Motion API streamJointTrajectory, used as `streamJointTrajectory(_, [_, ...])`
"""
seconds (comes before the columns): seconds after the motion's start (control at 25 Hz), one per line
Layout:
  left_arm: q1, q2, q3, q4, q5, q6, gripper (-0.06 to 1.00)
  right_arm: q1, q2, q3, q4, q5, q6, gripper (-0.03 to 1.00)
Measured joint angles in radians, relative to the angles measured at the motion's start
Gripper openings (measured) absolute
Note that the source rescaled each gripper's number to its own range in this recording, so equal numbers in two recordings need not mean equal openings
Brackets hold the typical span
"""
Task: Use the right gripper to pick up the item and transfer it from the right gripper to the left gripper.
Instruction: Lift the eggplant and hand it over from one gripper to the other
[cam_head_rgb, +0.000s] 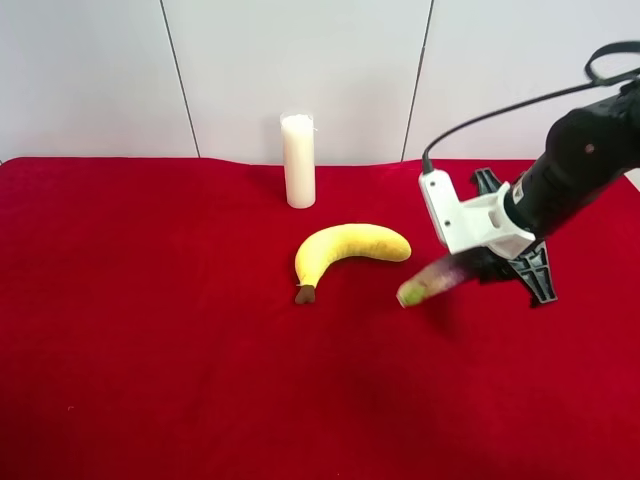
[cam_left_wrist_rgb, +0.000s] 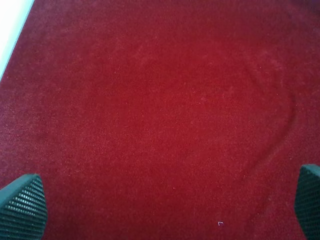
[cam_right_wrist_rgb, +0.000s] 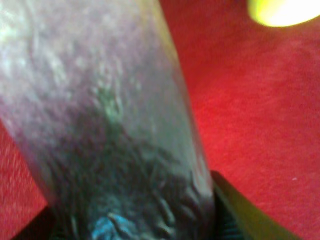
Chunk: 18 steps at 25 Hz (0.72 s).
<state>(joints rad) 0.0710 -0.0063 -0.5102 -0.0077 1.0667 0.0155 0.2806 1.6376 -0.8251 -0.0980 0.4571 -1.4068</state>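
High view: the right gripper (cam_head_rgb: 487, 265) has its fingers closed on the eggplant's (cam_head_rgb: 430, 280) dark end. The green tip points past the front of the banana (cam_head_rgb: 350, 250), just beside its blunt end and apparently just off the table (cam_head_rgb: 150, 350). I judge it best to lift clear first, so the tip misses the banana. The candle (cam_head_rgb: 298, 160) stands behind the banana, out of the way.

Right wrist: the eggplant (cam_right_wrist_rgb: 110, 125) fills the view.

Left wrist: the left gripper (cam_left_wrist_rgb: 165, 212) is wide open and empty over bare table. Offer it the free pale end.

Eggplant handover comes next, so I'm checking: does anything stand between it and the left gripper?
Nothing visible does. The right gripper holds the eggplant; the banana lies beside it. The left gripper, open, faces only red cloth.
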Motion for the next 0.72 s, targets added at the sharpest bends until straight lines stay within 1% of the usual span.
streamJointTrajectory(0.08, [0.0,0.0,0.0,0.0,0.0,0.0,1.0,0.017,-0.024,0.0,0.042,-0.017,0.038,0.0])
streamJointTrajectory(0.2, [0.0,0.0,0.0,0.0,0.0,0.0,1.0,0.044,-0.056,0.0,0.092,-0.037,0.141,0.0])
streamJointTrajectory(0.32, [0.0,0.0,0.0,0.0,0.0,0.0,1.0,0.066,-0.078,0.0,0.116,-0.048,0.294,0.0])
streamJointTrajectory(0.44, [0.0,0.0,0.0,0.0,0.0,0.0,1.0,0.091,-0.1,0.0,0.126,-0.065,0.477,0.0])
streamJointTrajectory(0.56, [0.0,0.0,0.0,0.0,0.0,0.0,1.0,0.119,-0.126,0.0,0.127,-0.08,0.61,0.0])
streamJointTrajectory(0.64, [0.0,0.0,0.0,0.0,0.0,0.0,1.0,0.136,-0.142,0.0,0.128,-0.091,0.661,0.0])
streamJointTrajectory(0.72, [0.0,0.0,0.0,0.0,0.0,0.0,1.0,0.153,-0.153,0.0,0.128,-0.093,0.688,0.0])
